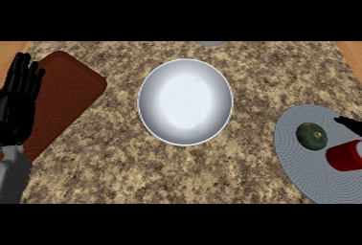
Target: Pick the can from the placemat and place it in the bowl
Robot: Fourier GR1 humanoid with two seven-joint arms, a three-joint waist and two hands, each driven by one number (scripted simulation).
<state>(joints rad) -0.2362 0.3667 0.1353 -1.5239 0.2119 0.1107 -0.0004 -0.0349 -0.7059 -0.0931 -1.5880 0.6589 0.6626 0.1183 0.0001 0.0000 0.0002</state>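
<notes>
Lying on placemat [311, 184], red can [345, 157] just below right robot hand [348, 123]; fingers' state unclear

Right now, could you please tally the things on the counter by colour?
Red: 1, the can
Dark green: 1, a round item
White: 1, the bowl
Grey: 1, the round placemat
Brown: 1, a mat
Total: 5

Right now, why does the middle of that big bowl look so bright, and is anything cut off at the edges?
In the head view, the round white bowl shows a soft glare at its centre; the red cylindrical can is cropped by the right edge, and of the right robot hand only a dark sliver shows there.
</notes>
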